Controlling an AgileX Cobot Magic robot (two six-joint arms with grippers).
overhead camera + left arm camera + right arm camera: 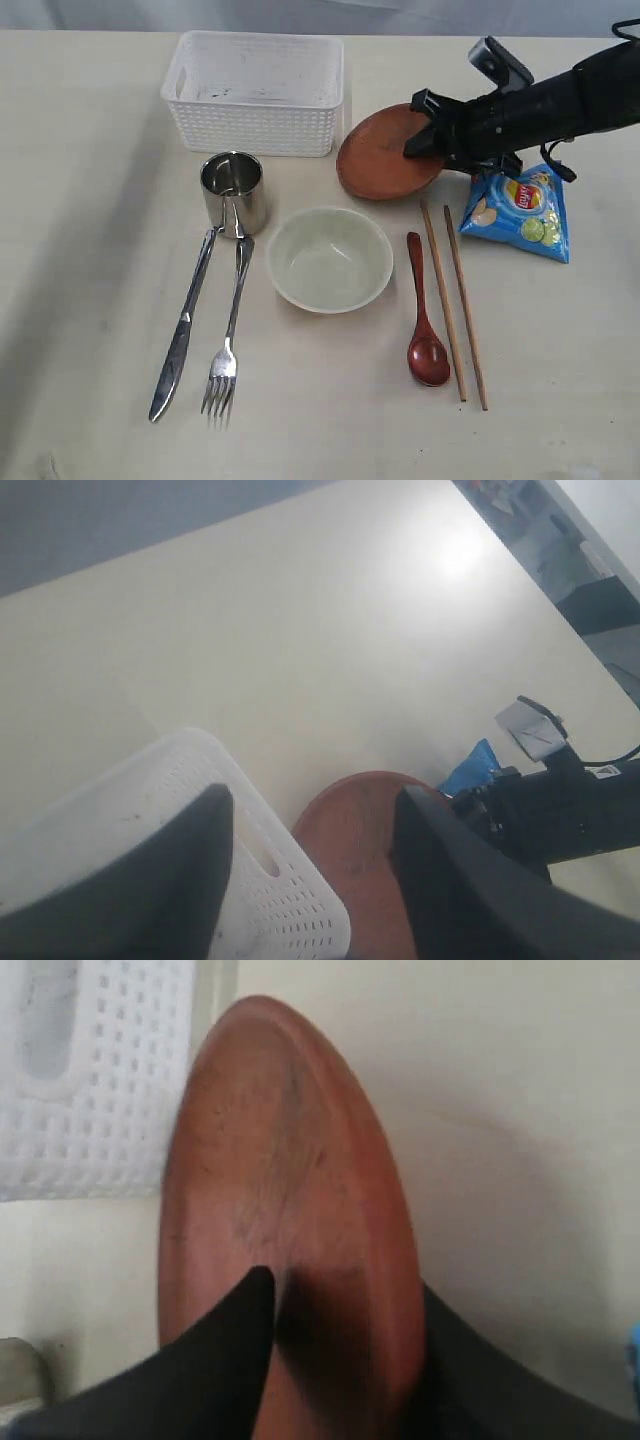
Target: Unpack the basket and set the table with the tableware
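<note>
On the bench [90, 250], the knife [180, 340] and fork [228, 340] lie side by side at the left (blade and tines toward the near edge), with the steel cup [233, 190] upright at their far ends and the white basket [255, 90] farther back. The left end effector [312, 810] hangs over the basket's corner, fingers about half open with nothing between them. The cream bowl [329, 258] sits mid-bench; the right end effector [415, 125] straddles the right rim of the reddish plate [385, 150], whether pressing it I cannot tell, and nearer lie the spoon [424, 320], chopsticks [455, 300] and, farthest right, the chip bag [525, 212]
</note>
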